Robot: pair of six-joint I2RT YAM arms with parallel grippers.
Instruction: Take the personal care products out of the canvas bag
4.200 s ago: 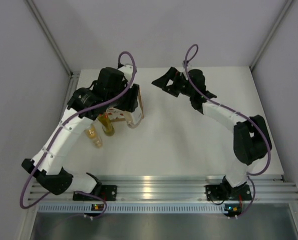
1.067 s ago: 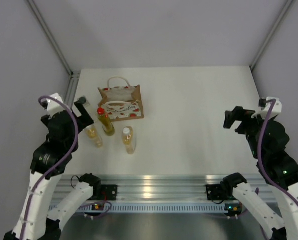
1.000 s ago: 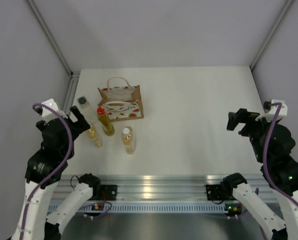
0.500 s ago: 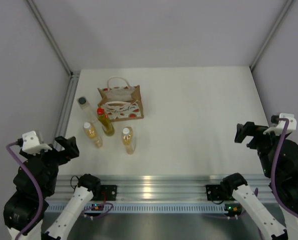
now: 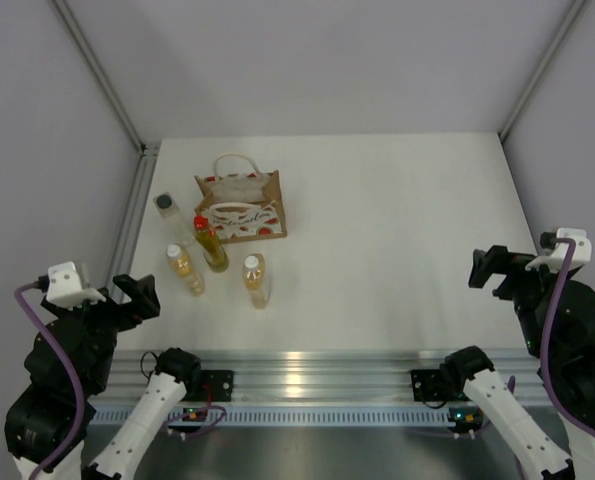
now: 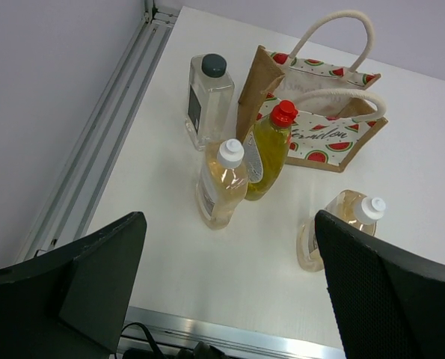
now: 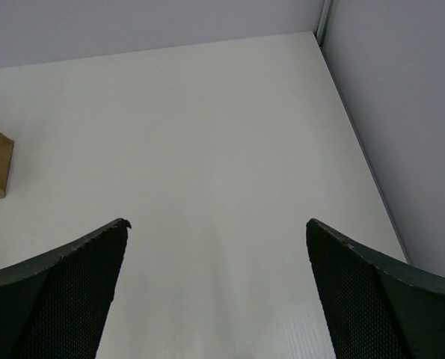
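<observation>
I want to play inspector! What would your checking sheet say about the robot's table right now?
Surface: white table, no spills seen.
Job's things: canvas bag upright; dark-capped bottle, red-capped bottle and two white-capped bottles stand outside it.
Clutter: nothing seen.
Grippers: left tool and right tool open, empty.
Cables: purple cables along both arms.
Surroundings: grey walls, metal rail in front.

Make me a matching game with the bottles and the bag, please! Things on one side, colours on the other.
Things:
1. squarish clear bottle
2. yellow-green bottle
3. left amber bottle
4. canvas bag

Colours:
A. red cap
B. white rope handles
C. dark cap
D. white cap

Pairs: 1-C, 2-A, 3-D, 4-B
</observation>
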